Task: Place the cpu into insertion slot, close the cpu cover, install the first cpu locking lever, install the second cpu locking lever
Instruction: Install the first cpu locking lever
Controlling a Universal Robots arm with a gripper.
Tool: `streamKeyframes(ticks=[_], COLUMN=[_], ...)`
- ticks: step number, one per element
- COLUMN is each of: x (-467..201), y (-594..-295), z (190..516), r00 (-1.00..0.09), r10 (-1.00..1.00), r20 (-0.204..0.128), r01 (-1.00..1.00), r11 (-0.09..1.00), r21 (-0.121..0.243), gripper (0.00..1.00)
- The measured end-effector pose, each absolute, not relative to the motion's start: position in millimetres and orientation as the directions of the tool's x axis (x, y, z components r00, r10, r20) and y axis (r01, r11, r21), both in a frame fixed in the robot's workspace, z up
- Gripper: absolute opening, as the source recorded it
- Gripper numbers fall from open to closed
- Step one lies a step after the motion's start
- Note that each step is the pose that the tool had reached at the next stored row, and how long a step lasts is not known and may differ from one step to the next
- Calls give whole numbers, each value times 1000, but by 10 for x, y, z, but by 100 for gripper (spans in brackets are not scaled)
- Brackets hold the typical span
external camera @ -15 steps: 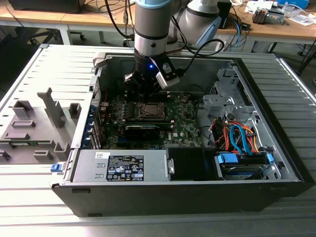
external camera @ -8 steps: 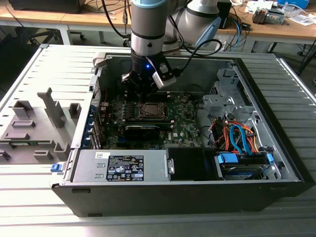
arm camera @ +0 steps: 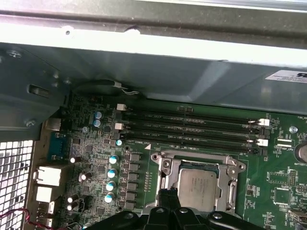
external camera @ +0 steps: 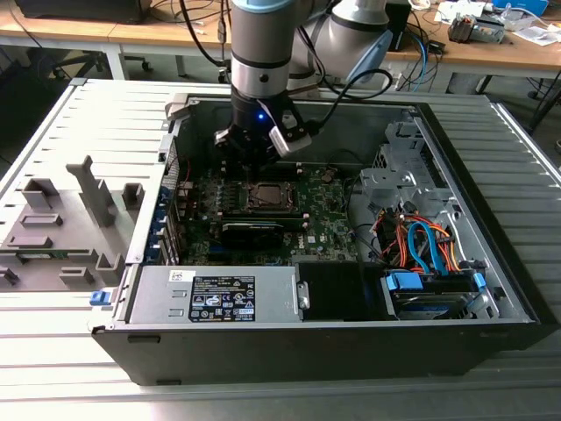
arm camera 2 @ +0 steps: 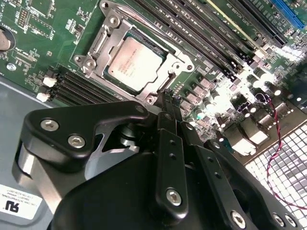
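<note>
The pincer (arm camera 2: pixel 165 98) is seen clenched, its tips pressed together just beside one edge of the insertion slot (arm camera 2: pixel 111 20), low over the green circuit board (arm camera 2: pixel 33 33) inside the open computer case (external camera: pixel 491 219); whether the tips touch the metal cannot be told. The cpu (arm camera 2: pixel 134 62) is seated in that slot, just ahead of the pincer's tips. The cpu cover (arm camera 2: pixel 98 44) is laid flat over it, its square window framing the silver-grey top.
</note>
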State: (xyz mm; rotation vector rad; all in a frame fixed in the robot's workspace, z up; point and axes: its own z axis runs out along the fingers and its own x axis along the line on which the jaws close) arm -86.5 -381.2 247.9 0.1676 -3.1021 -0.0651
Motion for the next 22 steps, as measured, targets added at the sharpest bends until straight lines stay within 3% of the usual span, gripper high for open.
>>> streamKeyframes(ticks=[22], x=[-1114], y=[-3641], z=[2541], r00=[-994], r10=[-108], r20=[27], r01=[-107], r11=[993], r21=[43], gripper=[11])
